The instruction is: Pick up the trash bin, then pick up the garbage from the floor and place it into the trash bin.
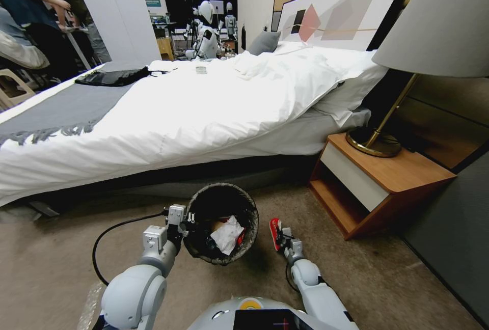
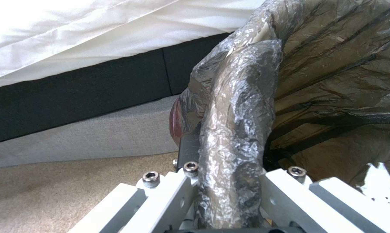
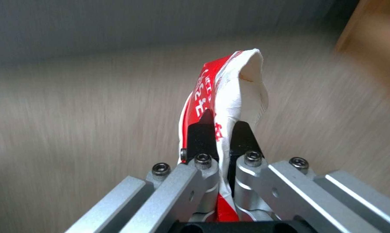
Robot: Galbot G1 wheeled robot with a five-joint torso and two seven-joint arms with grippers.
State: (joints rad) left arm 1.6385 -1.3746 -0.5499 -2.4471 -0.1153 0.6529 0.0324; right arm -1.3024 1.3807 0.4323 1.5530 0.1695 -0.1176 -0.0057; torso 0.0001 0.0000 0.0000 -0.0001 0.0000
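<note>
A bedroom floor, seen from the robot's head, with a wide white bed (image 1: 193, 111) across the back and beige carpet (image 1: 51, 264) in front.

On the left, the left arm reaches forward and its left tool (image 1: 189, 218) is closed on the near-left rim of the trash bin (image 1: 243, 202). The left wrist view shows the two sides of the tool pinching the bin's rim, which is wrapped in the crinkled black bag liner (image 2: 238, 129), with one side outside the rim and one inside. A black cable (image 1: 109, 233) loops over the carpet beside this arm.

The trash bin is round and sits in the middle of the view, in front of the bed's dark base. Whether it rests on the carpet or hangs just above it cannot be told. Inside it lie a white tissue wad (image 1: 227, 235) and some darker litter with a touch of red.

Just to the right of the bin, and apart from it, the right tool (image 1: 281, 235) is clamped on a crushed red-and-white paper cup (image 1: 275, 232). In the right wrist view the black fingertips (image 3: 200, 136) squeeze the flattened cup (image 3: 229, 94) between them, with its white open end sticking up past the tool.

Farther right stands a wooden nightstand (image 1: 402, 172), carrying a brass lamp (image 1: 374, 141) with a pale shade.
</note>
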